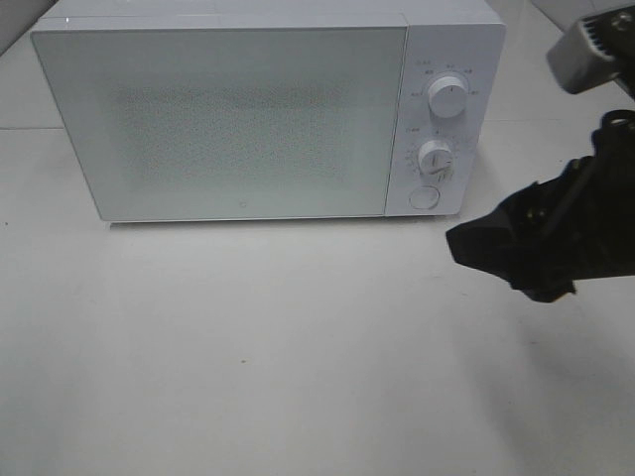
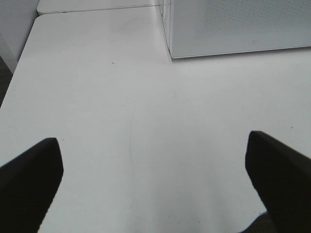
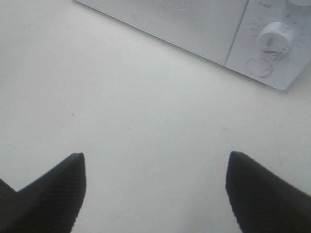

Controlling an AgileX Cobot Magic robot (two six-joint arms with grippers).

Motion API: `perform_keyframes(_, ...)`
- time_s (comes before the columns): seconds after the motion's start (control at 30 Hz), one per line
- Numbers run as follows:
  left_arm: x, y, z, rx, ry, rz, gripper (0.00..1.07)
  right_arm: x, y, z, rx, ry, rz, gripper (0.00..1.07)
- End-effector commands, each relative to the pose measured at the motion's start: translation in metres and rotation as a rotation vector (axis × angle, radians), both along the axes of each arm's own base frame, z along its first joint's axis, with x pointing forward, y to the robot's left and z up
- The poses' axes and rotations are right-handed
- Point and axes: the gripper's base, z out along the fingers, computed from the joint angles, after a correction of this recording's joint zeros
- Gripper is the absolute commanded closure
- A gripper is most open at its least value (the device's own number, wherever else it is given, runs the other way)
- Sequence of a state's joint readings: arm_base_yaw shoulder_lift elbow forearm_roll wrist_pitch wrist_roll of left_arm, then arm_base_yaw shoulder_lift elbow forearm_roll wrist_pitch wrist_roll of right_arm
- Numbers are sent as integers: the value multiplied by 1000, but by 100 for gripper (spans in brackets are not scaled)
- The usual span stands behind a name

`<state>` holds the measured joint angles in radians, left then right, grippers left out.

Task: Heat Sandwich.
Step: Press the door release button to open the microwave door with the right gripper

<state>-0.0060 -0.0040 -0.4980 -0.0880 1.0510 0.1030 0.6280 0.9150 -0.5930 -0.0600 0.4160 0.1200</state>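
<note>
The sandwich is out of view in every frame. The white microwave [image 1: 228, 119] stands at the back of the table with its door shut; it also shows in the left wrist view [image 2: 233, 24] and the right wrist view [image 3: 194, 19]. My right gripper [image 1: 486, 248] is open and empty, hovering over the table in front of and to the right of the microwave's control panel; its fingers frame bare table in the right wrist view [image 3: 155, 194]. My left gripper [image 2: 153, 179] is open and empty over the table, left of the microwave. It does not show in the exterior view.
The control panel has an upper knob [image 1: 448, 97], a lower knob [image 1: 435, 157] and a round button [image 1: 424, 197]; knob [image 3: 276, 35] and button [image 3: 259, 67] show in the right wrist view. The white table [image 1: 248, 347] spreads in front. Its left edge [image 2: 22, 63] shows.
</note>
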Motion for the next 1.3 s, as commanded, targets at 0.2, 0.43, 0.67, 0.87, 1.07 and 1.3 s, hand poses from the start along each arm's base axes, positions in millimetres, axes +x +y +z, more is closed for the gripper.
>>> perform_keyframes(0.2, -3, 0, 0, -6, -37, 2, 9, -31, -28, 16, -29, -1, -47, 31)
perform_keyframes(0.43, -3, -1, 0, -7, -37, 1, 9, -51, -50, 20, -31, 11, -113, 31)
perform_keyframes(0.67, -3, -1, 0, -7, -37, 1, 9, -78, -85, 19, 18, -71, -346, 31)
perform_keyframes(0.87, -3, 0, 0, -6, -37, 2, 9, -104, -100, 15, 64, -170, -469, 31)
perform_keyframes(1.07, -3, 0, 0, -6, -37, 2, 9, -126, -106, 19, 139, -280, -557, 31)
perform_keyframes(1.3, -3, 0, 0, -6, -37, 2, 9, -145, -106, 19, 194, -343, -608, 31)
